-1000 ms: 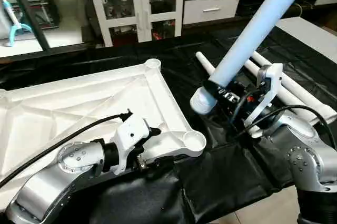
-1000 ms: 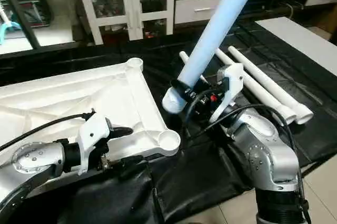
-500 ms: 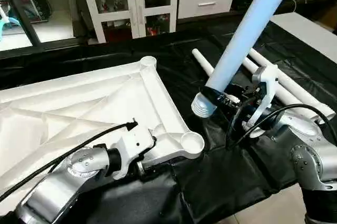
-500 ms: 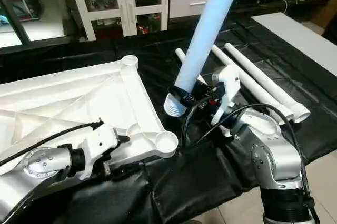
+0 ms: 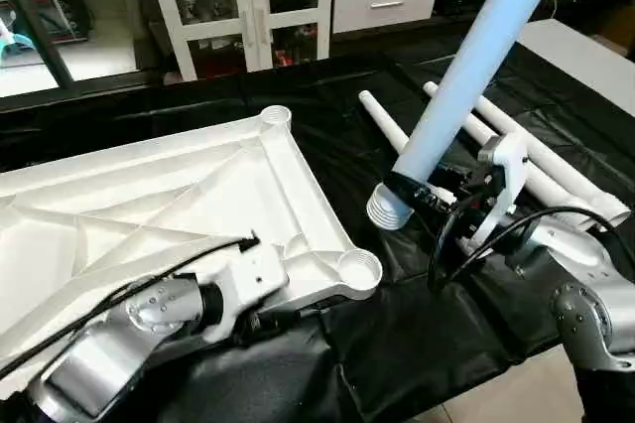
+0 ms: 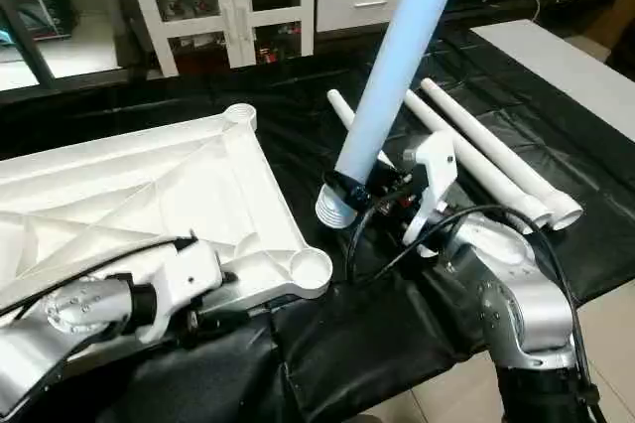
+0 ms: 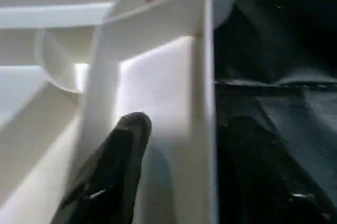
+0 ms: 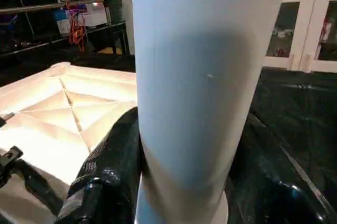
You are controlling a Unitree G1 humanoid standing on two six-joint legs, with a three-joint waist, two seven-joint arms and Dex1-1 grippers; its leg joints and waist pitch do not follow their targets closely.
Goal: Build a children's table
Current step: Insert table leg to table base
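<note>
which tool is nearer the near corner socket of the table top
Left. The left tool straddles the top's edge wall right beside the corner socket. The right tool holds a leg off to the socket's right, above the black cover.

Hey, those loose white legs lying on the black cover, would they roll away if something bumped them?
Probably yes: the loose legs are smooth round tubes lying flat on the black cover, so a sideways nudge would likely roll them. The cover's wrinkles might slow them. They look rigid and probably light, being hollow plastic.

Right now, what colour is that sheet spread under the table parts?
Black and shiny, with creases; the sheet shows best in the left eye view.
</note>
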